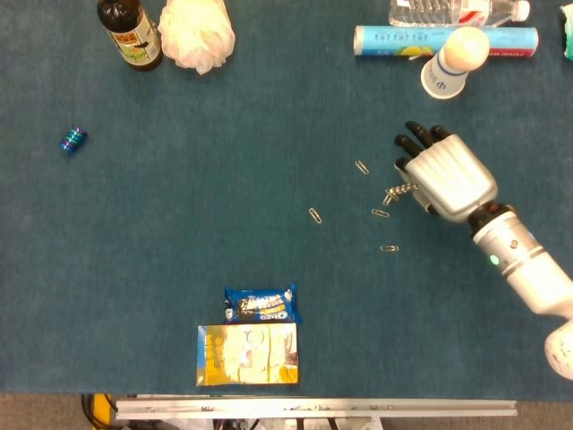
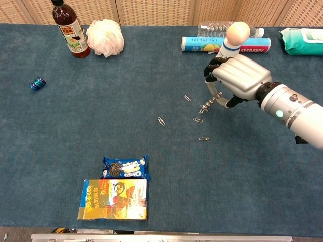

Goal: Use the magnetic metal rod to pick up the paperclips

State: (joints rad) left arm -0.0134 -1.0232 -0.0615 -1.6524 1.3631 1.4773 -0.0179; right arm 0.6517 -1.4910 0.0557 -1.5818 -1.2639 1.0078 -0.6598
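My right hand (image 1: 443, 175) (image 2: 236, 79) grips a short beaded metal rod (image 1: 397, 191) (image 2: 210, 104) that sticks out to the left. Its tip hovers just above one paperclip (image 1: 381, 213) (image 2: 198, 120) on the blue cloth. Three more lie apart from it: one to the upper left (image 1: 362, 167) (image 2: 187, 98), one further left (image 1: 315, 215) (image 2: 161, 121), one below (image 1: 389, 248) (image 2: 204, 138). My left hand is not visible in either view.
A cup with an egg-like ball (image 1: 455, 60), a blue tube (image 1: 407, 40) and a water bottle (image 1: 448, 11) stand behind my right hand. A sauce bottle (image 1: 130, 31) and white puff (image 1: 197, 31) sit far left, a small blue object (image 1: 73, 139) at left, snack packs (image 1: 255, 336) near the front edge.
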